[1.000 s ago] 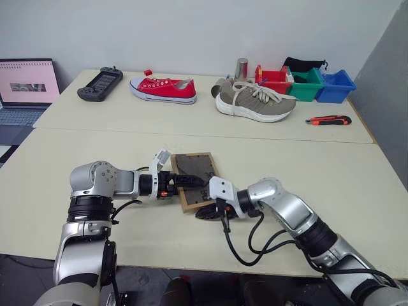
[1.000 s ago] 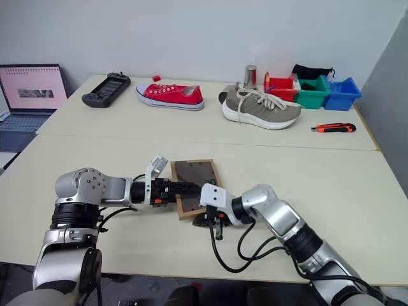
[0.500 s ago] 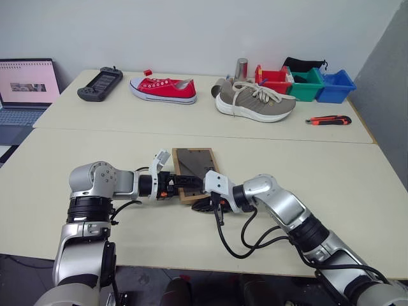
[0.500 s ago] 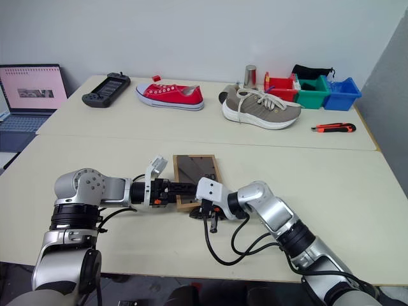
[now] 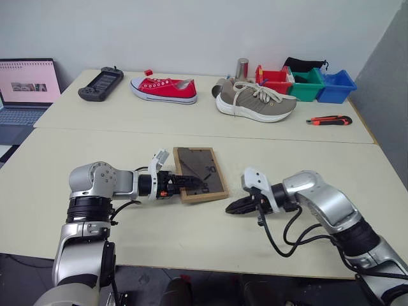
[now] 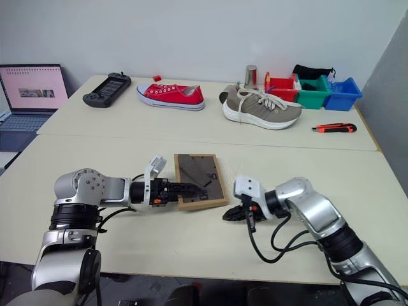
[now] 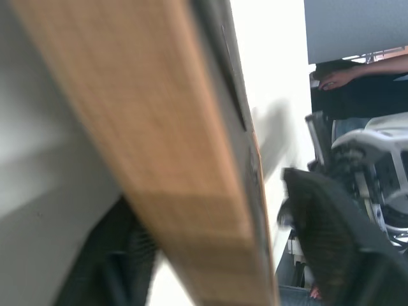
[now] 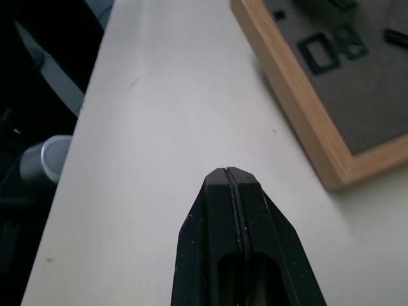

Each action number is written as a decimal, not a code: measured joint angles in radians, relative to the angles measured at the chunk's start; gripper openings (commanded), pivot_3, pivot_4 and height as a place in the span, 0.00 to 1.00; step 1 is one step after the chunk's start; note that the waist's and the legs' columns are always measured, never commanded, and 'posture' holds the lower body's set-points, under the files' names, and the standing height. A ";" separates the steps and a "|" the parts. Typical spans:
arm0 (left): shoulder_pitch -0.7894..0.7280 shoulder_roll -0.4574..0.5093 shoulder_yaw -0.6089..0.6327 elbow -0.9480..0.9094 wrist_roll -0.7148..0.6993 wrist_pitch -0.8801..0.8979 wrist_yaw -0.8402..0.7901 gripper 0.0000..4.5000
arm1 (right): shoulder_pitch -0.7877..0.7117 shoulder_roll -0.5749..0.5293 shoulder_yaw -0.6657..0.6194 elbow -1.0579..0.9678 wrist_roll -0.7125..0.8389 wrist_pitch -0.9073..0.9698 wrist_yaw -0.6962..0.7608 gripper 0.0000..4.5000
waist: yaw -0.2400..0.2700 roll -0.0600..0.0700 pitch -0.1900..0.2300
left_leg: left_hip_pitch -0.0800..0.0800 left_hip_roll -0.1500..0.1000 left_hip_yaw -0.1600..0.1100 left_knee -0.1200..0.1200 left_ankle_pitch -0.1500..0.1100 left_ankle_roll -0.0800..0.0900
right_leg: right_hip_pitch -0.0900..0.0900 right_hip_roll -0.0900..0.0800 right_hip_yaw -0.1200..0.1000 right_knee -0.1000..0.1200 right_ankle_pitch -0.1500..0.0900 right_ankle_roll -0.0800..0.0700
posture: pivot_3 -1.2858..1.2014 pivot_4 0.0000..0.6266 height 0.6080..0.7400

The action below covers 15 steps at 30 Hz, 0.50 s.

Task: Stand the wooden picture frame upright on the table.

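I see the wooden picture frame [image 5: 202, 174] in the lower middle of the head view, back panel toward the camera, on the near half of the table [image 5: 191, 121], just below the seam. My left gripper [image 5: 187, 183] reaches in from the left, one black finger across the dark back panel and the wood edge sitting between its fingers [image 7: 331, 242] in the wrist view, so it is closing on the frame's left side but not yet pinching it. My right gripper [image 5: 231, 209] sits to the right of the frame, near it but apart, fingers pressed together and holding nothing, tip low over the table. Along the top of the picture lie a red sneaker [image 5: 163, 88], a grey sneaker [image 5: 254, 101] and coloured bins [image 5: 306, 83].
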 measured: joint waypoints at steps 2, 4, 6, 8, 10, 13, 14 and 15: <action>0.000 0.000 0.000 -0.001 -0.001 0.002 -0.009 0.42 | 0.000 -0.010 -0.017 0.003 0.002 0.000 -0.003 0.00 | 0.000 0.000 0.000 | 0.000 0.000 0.000 0.000 0.000 0.000 | 0.000 0.000 0.000 0.000 0.000 0.000 | 0.52 0.24 1.00; 0.000 0.000 0.000 -0.002 -0.007 0.006 -0.018 0.33 | 0.000 -0.014 -0.032 0.009 0.003 0.000 -0.006 0.00 | 0.000 0.000 0.000 | 0.000 0.000 0.000 0.000 0.000 0.000 | 0.000 0.000 0.000 0.000 0.000 0.000 | 0.52 0.24 1.00; 0.000 0.000 0.000 -0.011 -0.018 0.010 -0.026 0.29 | -0.003 -0.021 -0.037 0.024 0.002 -0.004 -0.009 0.00 | 0.001 0.000 0.000 | 0.000 0.000 0.000 0.000 0.000 0.000 | 0.000 0.000 0.000 0.000 0.000 0.000 | 0.52 0.24 1.00; 0.000 0.000 0.000 -0.011 -0.018 0.010 -0.026 0.29 | -0.003 -0.031 -0.046 0.053 -0.001 -0.009 -0.010 0.00 | 0.001 0.000 0.000 | 0.000 0.000 0.000 0.000 0.000 0.000 | 0.000 0.000 0.000 0.000 0.000 0.000 | 0.52 0.24 1.00; 0.000 0.000 0.000 -0.011 -0.018 0.010 -0.027 0.29 | -0.004 -0.041 -0.059 0.081 -0.002 -0.022 -0.011 0.00 | 0.001 0.000 0.000 | 0.000 0.000 0.000 0.000 0.000 0.000 | 0.000 0.000 0.000 0.000 0.000 0.000 | 0.52 0.24 1.00; 0.002 0.001 -0.002 -0.017 -0.019 0.013 -0.034 0.29 | -0.018 -0.059 -0.079 0.140 -0.016 -0.052 -0.017 0.00 | 0.001 0.000 0.000 | 0.000 0.000 0.000 0.000 0.000 0.000 | 0.000 0.000 0.000 0.000 0.000 0.000 | 0.52 0.24 1.00; 0.004 0.003 -0.006 -0.024 -0.020 0.013 -0.035 0.29 | -0.022 -0.060 -0.089 0.158 -0.021 -0.061 -0.022 0.00 | 0.001 0.000 0.000 | 0.000 0.000 0.000 0.000 0.000 0.000 | 0.000 0.000 0.000 0.000 0.000 0.000 | 0.52 0.24 1.00; 0.005 0.007 -0.010 -0.033 -0.021 0.013 -0.038 0.29 | -0.031 -0.060 -0.097 0.175 -0.021 -0.068 -0.025 0.00 | 0.000 0.000 0.000 | 0.000 0.000 0.000 0.000 0.000 0.000 | 0.000 0.000 0.000 0.000 0.000 0.000 | 0.52 0.24 1.00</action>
